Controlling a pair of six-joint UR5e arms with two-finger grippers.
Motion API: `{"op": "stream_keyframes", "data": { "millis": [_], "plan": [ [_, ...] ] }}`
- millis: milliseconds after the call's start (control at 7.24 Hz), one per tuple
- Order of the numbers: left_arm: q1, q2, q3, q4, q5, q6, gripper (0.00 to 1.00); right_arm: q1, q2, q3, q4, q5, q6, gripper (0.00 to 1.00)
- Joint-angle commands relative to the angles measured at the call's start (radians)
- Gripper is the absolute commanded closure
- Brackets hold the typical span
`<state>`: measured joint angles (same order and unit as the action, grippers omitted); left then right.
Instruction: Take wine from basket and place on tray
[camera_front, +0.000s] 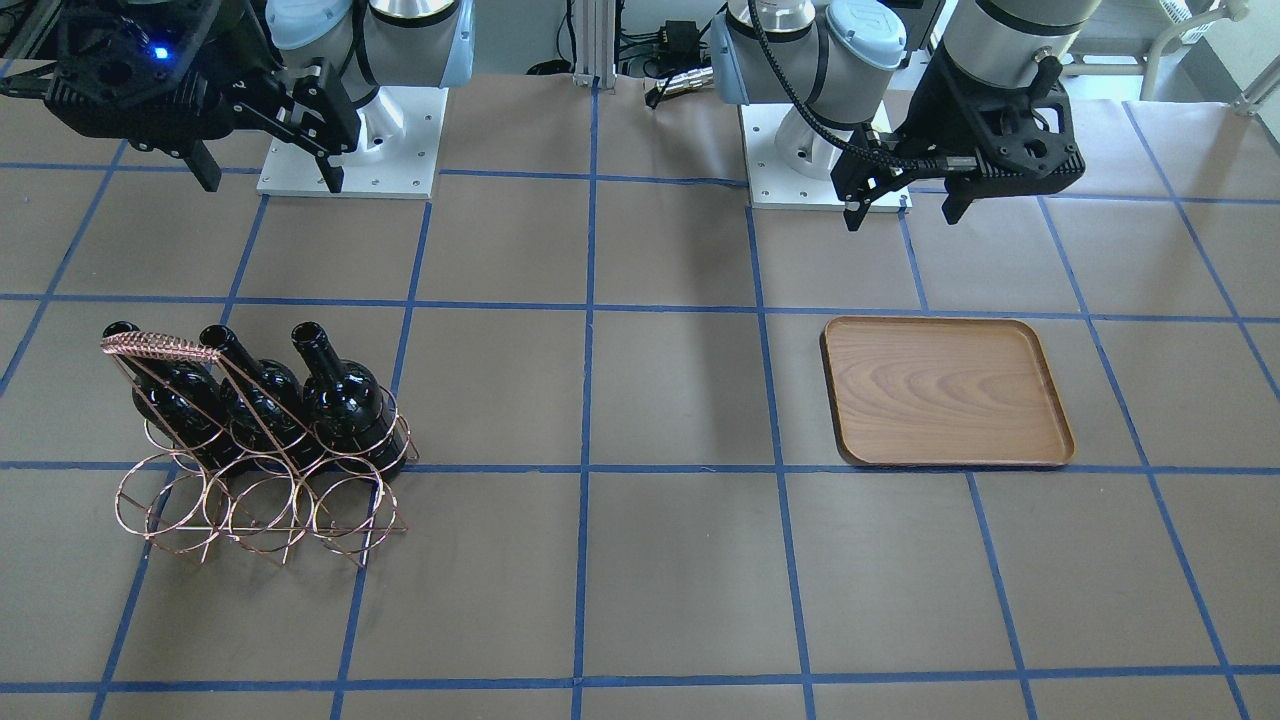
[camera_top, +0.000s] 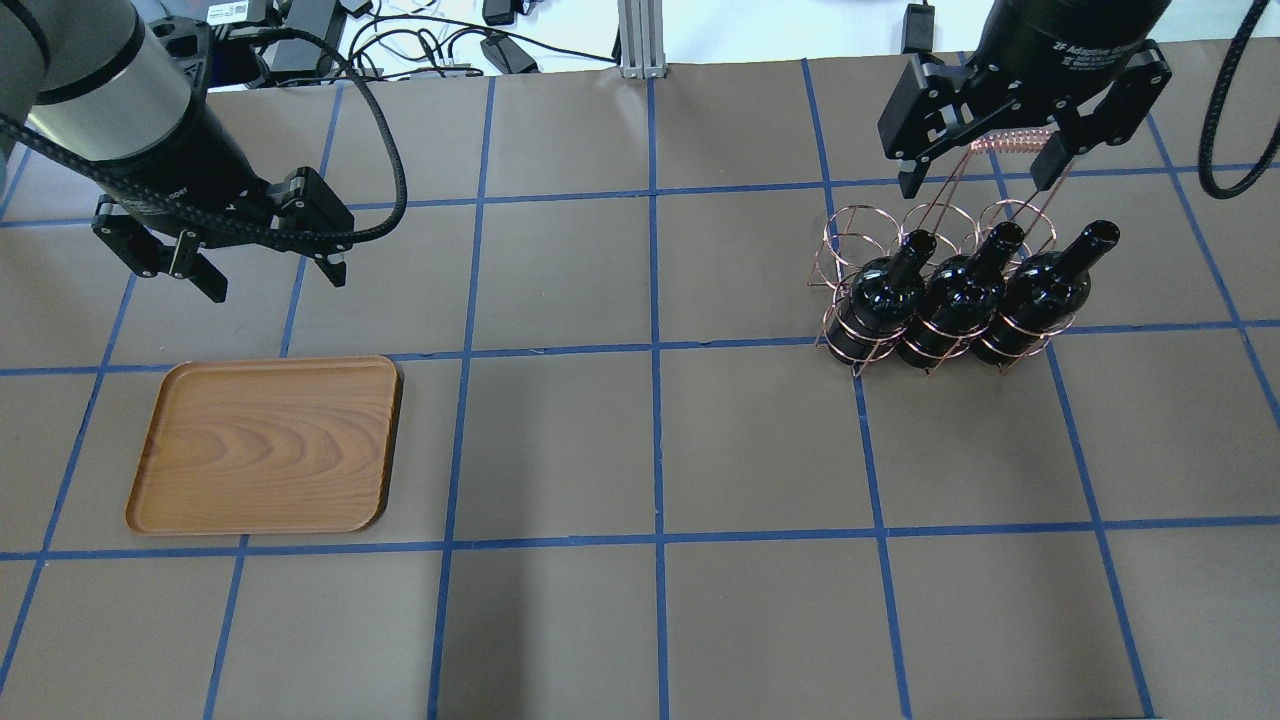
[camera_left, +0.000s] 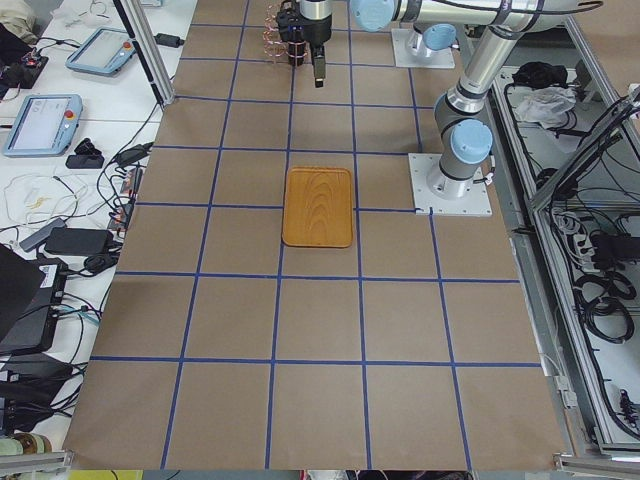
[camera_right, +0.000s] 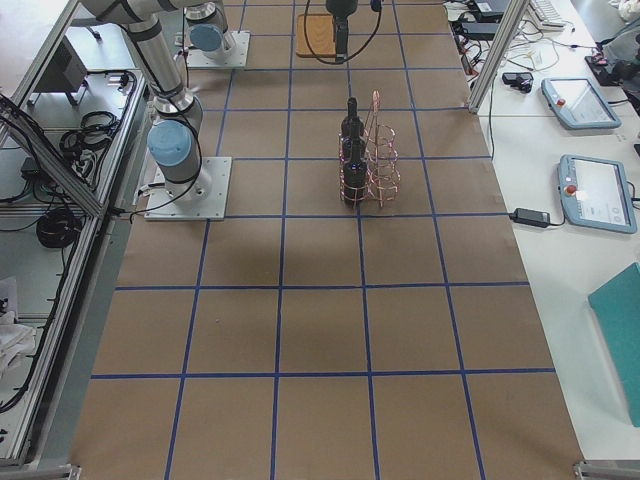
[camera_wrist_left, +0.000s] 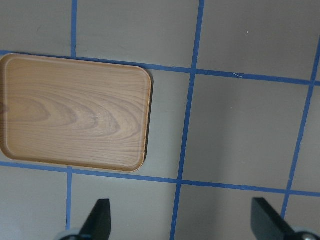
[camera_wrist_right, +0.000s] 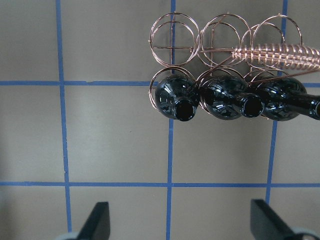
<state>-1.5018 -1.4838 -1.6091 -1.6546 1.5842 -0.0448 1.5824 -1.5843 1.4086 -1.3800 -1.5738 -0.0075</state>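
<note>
The copper wire basket (camera_top: 880, 225) stands on the table's right side and holds three near-black wine bottles (camera_top: 885, 295) (camera_top: 958, 295) (camera_top: 1040, 290) in the row nearer the robot. Its other row of rings (camera_front: 260, 505) holds nothing. My right gripper (camera_top: 980, 175) is open and empty, high over the table on the robot's side of the basket. In the right wrist view the bottles (camera_wrist_right: 177, 97) lie well ahead of the fingertips (camera_wrist_right: 97, 220). The wooden tray (camera_top: 265, 445) lies bare on the left. My left gripper (camera_top: 232, 270) is open and empty, above the table beside the tray (camera_wrist_left: 75, 112).
The table is brown paper with a blue tape grid (camera_top: 655, 350). The arm bases (camera_front: 350, 140) (camera_front: 820, 150) stand on white plates at the robot's edge. Cables and boxes (camera_top: 300, 30) lie beyond the far edge.
</note>
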Motion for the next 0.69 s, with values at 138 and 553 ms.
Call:
{"op": "stream_keyframes", "data": {
  "millis": [138,553],
  "plan": [
    [0.0,-0.001,0.0,-0.001,0.0,0.0,0.0,-0.042,0.01,0.004,-0.01,-0.001,-0.112,0.01],
    [0.0,-0.001,0.0,-0.002,0.003,0.0,0.0,-0.166,0.014,0.114,-0.098,0.0,-0.244,0.1]
  ]
}}
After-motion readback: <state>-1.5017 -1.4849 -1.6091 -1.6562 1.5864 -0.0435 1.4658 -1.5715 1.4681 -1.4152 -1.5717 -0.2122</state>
